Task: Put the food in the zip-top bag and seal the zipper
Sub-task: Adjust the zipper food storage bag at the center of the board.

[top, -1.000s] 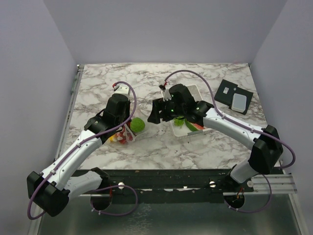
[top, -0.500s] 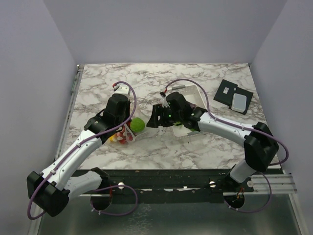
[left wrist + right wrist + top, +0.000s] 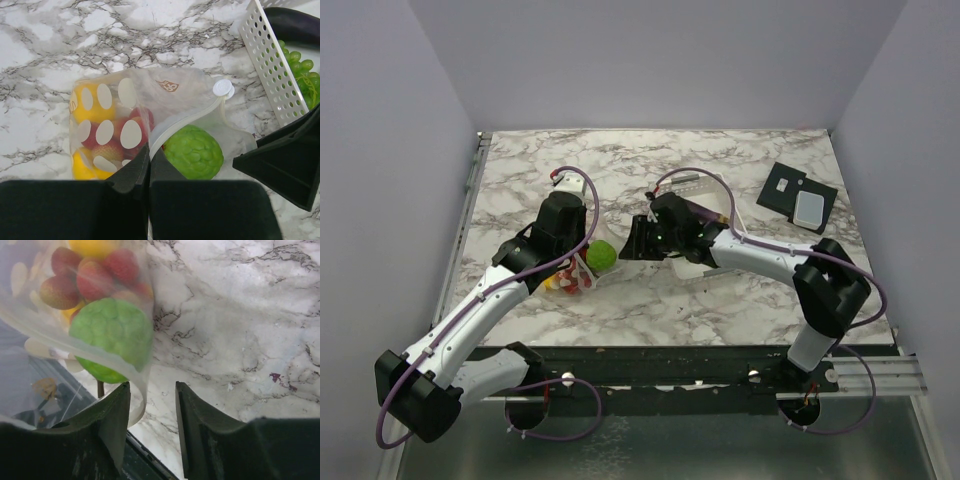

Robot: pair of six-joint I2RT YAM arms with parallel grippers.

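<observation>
We're pinching zip-top bag rim w/ left gripper; right gripper, jaws apart, is hovering beside green fruit.

White perforated basket on marble table; black square pad near its far-right corner.

In the overhead view the right arm covers most of the white basket, leaving its far rim, right side and near edge. The left arm hides much of the zip-top bag. In the left wrist view the eggplant and the basket run off the upper right edge. At the bottom, the left end effector covers the bag's lower part and the near end of the zipper. In the right wrist view the bag is cut off at the upper left, and its red fruits are blurred.
</observation>
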